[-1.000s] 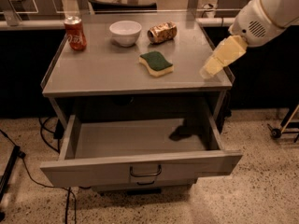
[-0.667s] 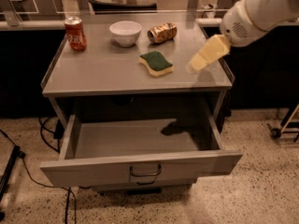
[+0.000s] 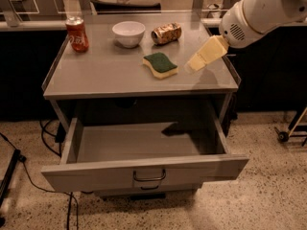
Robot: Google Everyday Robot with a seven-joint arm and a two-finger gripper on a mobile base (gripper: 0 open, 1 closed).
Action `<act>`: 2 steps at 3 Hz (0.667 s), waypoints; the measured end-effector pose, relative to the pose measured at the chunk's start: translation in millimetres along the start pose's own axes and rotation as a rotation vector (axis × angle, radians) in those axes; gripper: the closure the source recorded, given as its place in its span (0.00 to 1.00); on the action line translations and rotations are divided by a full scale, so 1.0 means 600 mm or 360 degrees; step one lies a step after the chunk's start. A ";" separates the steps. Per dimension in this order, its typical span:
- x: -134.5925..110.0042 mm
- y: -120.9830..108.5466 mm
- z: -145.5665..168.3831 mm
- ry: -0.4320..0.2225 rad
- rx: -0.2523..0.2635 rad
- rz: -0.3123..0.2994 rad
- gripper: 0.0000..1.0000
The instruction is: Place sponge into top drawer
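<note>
End effector (image 3: 195,64) hangs above the surface's (image 3: 105,75) right half; I cannot tell if it is open or closed. Top drawer (image 3: 96,174) below stands pulled out. Sponge (image 3: 160,64) lies green side up on the surface, just beside the end effector.

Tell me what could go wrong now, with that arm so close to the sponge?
The pincer hovers beside the sponge, on its right in the camera view, not holding it. A sideways approach could shove the sponge along the table instead of gripping it. The tipped can and white bowl sit close behind, so a push might knock them. The top drawer is open below; a sponge released too early could miss it.
</note>
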State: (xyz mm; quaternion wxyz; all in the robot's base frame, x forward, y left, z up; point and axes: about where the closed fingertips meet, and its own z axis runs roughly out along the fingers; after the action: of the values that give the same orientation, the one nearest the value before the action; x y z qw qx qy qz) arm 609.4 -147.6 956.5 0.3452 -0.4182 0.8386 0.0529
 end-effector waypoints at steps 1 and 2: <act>-0.005 -0.002 0.035 0.0008 0.0067 0.0054 0.00; -0.020 -0.012 0.084 0.0000 0.0116 0.0119 0.00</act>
State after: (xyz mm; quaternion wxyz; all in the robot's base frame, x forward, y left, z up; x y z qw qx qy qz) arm 646.5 -125.3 927.2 0.3580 -0.3737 0.8550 0.0354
